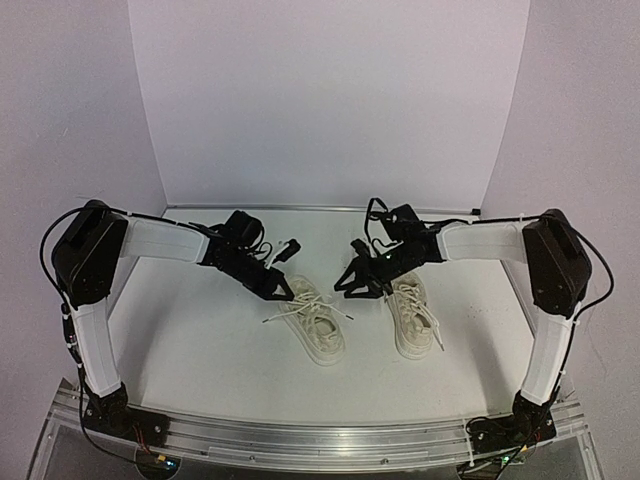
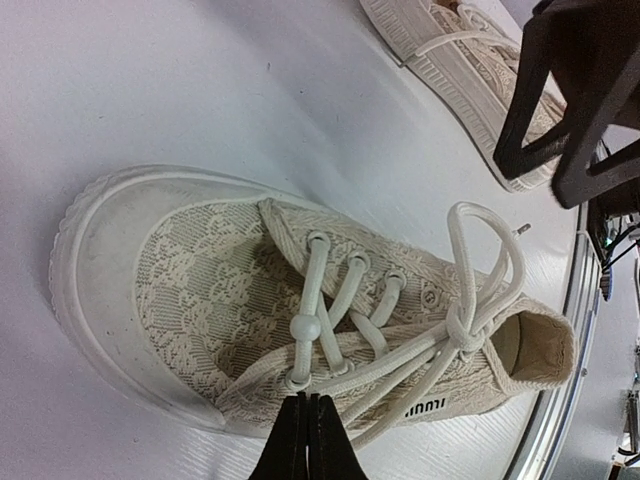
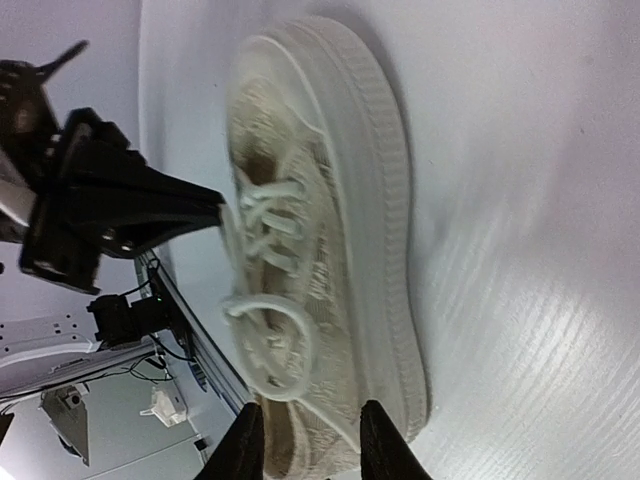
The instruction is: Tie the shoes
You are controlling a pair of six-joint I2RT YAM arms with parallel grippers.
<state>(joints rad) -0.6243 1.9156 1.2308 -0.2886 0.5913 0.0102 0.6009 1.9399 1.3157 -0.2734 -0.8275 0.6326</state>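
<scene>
Two shoes lie side by side on the table (image 1: 190, 340). The left fingers (image 1: 283, 289) sit at the far end of the left shoe (image 1: 320, 328). The right fingers (image 1: 350, 284) sit just left of the right shoe (image 1: 412, 318).

The left shoe (image 1: 322, 335) and right shoe (image 1: 412, 320) lie side by side in the middle of the surface (image 1: 180, 350), with only a narrow lane between them. Above their far ends the left claw (image 1: 286, 292) and right claw (image 1: 352, 285) hang near each other, crowding that lane. Open surface runs left, right and in front. The back wall (image 1: 320, 100) closes the far side.
</scene>
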